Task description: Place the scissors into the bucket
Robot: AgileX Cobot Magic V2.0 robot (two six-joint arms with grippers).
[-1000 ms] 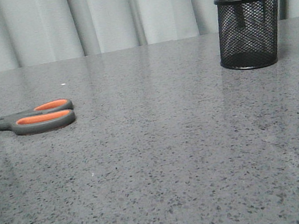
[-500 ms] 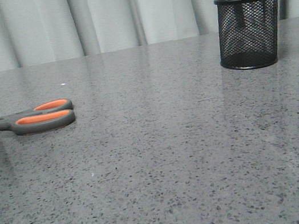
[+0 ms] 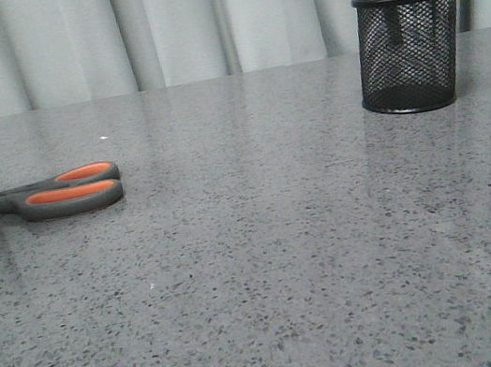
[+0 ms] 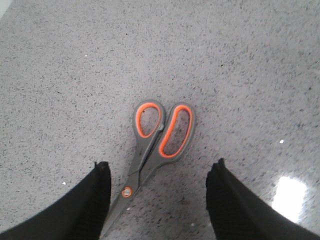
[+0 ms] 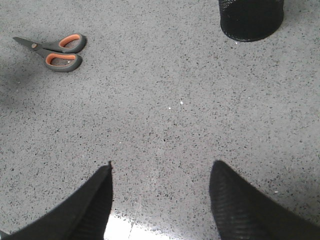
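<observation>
The scissors (image 3: 55,194) lie flat on the grey table at the left, handles toward the middle, blades running off the left edge of the front view. The black mesh bucket (image 3: 410,49) stands upright at the back right. In the left wrist view the scissors (image 4: 159,135) lie closed just ahead of my open left gripper (image 4: 159,172), with the pivot screw between the fingers and the blades passing close by one finger. My right gripper (image 5: 161,170) is open and empty over bare table; the scissors (image 5: 57,52) and the bucket (image 5: 251,19) are far ahead of it. Neither gripper shows in the front view.
The speckled grey table (image 3: 269,265) is backed by a pale curtain (image 3: 152,29). A bright light glare lies on the table near each gripper.
A faint shadow at the left edge of the table beside the scissors has shifted slightly. The scissors and the bucket have not moved.
</observation>
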